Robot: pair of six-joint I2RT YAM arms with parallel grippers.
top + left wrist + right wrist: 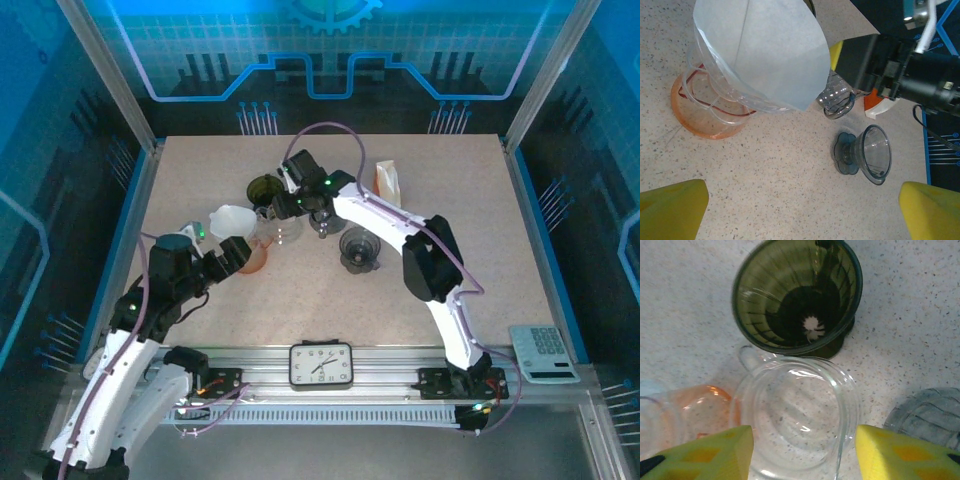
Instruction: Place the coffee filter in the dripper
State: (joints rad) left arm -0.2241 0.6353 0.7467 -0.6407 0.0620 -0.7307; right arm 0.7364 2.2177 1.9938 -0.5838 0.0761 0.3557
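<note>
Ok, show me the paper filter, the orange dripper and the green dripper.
paper filter (765,50), left wrist view, white front face.
orange dripper (705,127), left wrist view, orange base.
green dripper (770,305), right wrist view, ribbed inner wall.

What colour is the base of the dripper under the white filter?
Translucent orange; the dripper base shows best in the left wrist view.

We see a matt white paper filter (765,50) and a glossy, clear plastic dripper (720,100). The table (780,190) looks speckled and matt.
</note>
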